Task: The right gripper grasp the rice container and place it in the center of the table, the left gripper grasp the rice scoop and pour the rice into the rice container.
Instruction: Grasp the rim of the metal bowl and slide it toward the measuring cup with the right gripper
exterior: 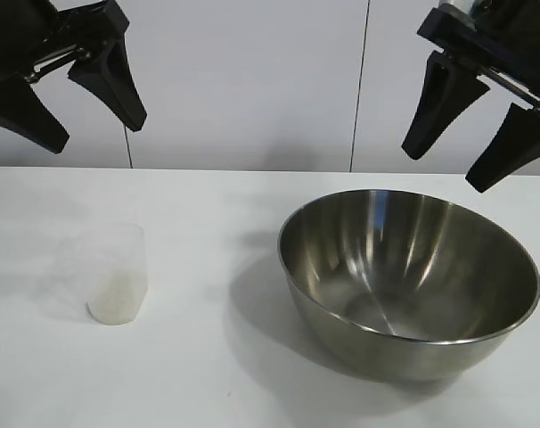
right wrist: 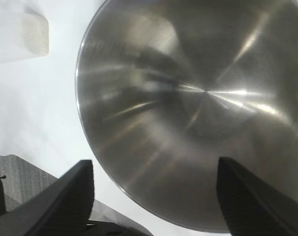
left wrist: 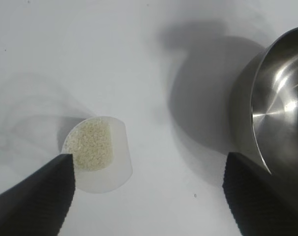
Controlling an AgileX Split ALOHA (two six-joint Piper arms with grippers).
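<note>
1. Steel first: the rice container [exterior: 408, 281] is a wide, thin-walled bowl, probably light for its size but stiff and slick. Its curved outer wall gives nothing to hold, so the sound grip is likely the thin rim, one finger inside and one outside.
2. It looks polished and mirror-bright, streaked with reflections, and is empty. It sits on the white table [exterior: 208, 374] at the exterior view's right, not at the centre.
3. The right gripper [exterior: 470, 134] hangs above the bowl's far rim with its fingers spread and nothing between them; its wrist view looks straight down into the bowl.
4. The rice scoop [exterior: 117, 272] is a small translucent plastic cup, light, a little flexible and easy to tip or squash. A gentle pinch across its upper wall seems safest; I cannot make out a handle tab.
5. It stands upright at the exterior view's left, well apart from the bowl, with the rice [left wrist: 91, 144] lying as a shallow layer of white grains in its bottom.
6. The left gripper [exterior: 87, 111] hovers above the scoop, fingers spread wide and empty, clear of it.
</note>
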